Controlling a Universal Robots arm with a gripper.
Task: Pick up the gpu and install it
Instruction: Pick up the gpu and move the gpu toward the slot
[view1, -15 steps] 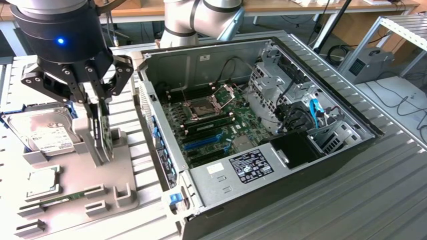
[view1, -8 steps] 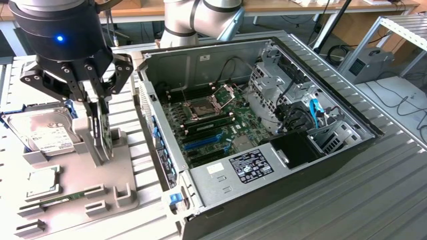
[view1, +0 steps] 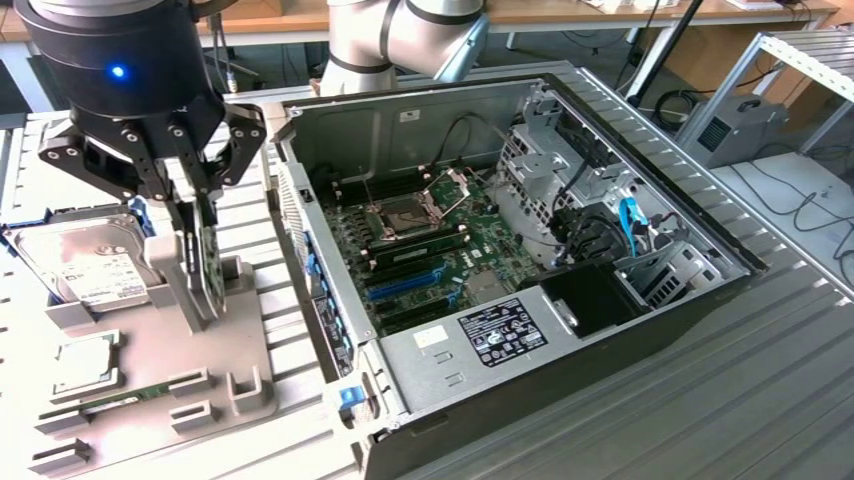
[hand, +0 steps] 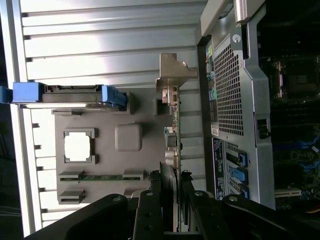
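Item: graphics card (hand: 173, 131) (view1: 203, 300), one, standing on its long edge in a slot of the grey holder tray (view1: 247, 400), along the tray's edge nearest the computer case (view1: 574, 390). Position relative to tool: directly under the gripper, which reaches straight down over it from above. The card's long axis runs along that tray edge, parallel to the case's perforated rear wall, which lies just beside it. Its silvery bracket (hand: 175, 75) sits at the end clear of the grip. Tool state: the fingers (hand: 150, 205) stand one on each flat face and are closed against the card, pinching it (whether its lower edge is raised out of the slot cannot be told). Single arm (view1: 400, 40), so no choice of side arises. Other stock on the tray, one of each: a hard drive (view1: 83, 268) with a white label at the far corner, a square processor chip (view1: 87, 362) near the middle of the outer edge, and a thin green memory stick (view1: 127, 397) standing on edge just beyond it. Computer case: one, side panel off, lying on the slatted worktop (view1: 747, 400), with the green motherboard (view1: 427, 250) exposed inside.
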